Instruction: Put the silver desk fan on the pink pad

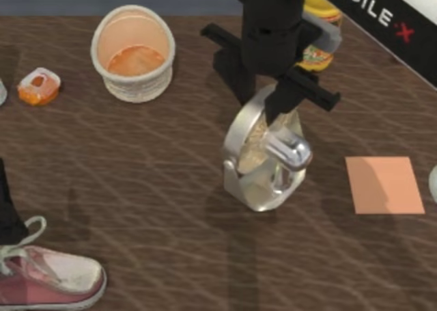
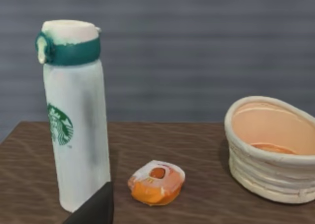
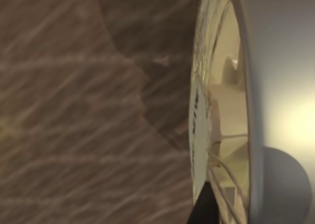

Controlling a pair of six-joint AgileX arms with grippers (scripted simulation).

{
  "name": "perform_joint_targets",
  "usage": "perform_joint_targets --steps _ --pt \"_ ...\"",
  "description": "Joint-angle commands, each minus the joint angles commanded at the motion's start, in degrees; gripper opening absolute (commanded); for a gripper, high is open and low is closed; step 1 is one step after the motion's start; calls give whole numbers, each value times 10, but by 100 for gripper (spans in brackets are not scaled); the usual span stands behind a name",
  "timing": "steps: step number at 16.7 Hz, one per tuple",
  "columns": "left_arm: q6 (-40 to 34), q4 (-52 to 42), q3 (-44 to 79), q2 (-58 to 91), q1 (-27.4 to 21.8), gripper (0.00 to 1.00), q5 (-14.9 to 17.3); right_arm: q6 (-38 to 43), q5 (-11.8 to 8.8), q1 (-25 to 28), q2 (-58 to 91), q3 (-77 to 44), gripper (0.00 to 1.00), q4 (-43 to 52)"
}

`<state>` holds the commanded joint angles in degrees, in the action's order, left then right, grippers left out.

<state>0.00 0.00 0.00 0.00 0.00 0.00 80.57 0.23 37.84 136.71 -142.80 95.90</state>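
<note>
Top view: fan point(image 1: 265, 162) not yet on pad point(image 1: 384, 184).
Right gripper point(image 1: 268, 96) straddles the fan's ring, whether clamped I cannot tell; carry remains.

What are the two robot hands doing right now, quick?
Right gripper: jaws closed on the silver desk fan's ring, near the table's middle.
Left gripper: only a dark tip shows in its wrist view; cannot be told.
</note>
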Motion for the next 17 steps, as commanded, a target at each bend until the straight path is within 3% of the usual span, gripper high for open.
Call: perform_joint_targets --steps 5,9,13,17 --pt "0 0 0 0 0 100 0 -5 -1 -3 -3 3 0 0" --pt "0 0 0 0 0 100 0 -87 -16 -14 -9 27 0 22" --pt "0 0 0 0 0 100 0 -266 -36 -39 -32 74 0 46" --pt "0 0 0 0 0 100 0 -540 -51 -75 -82 137 0 45"
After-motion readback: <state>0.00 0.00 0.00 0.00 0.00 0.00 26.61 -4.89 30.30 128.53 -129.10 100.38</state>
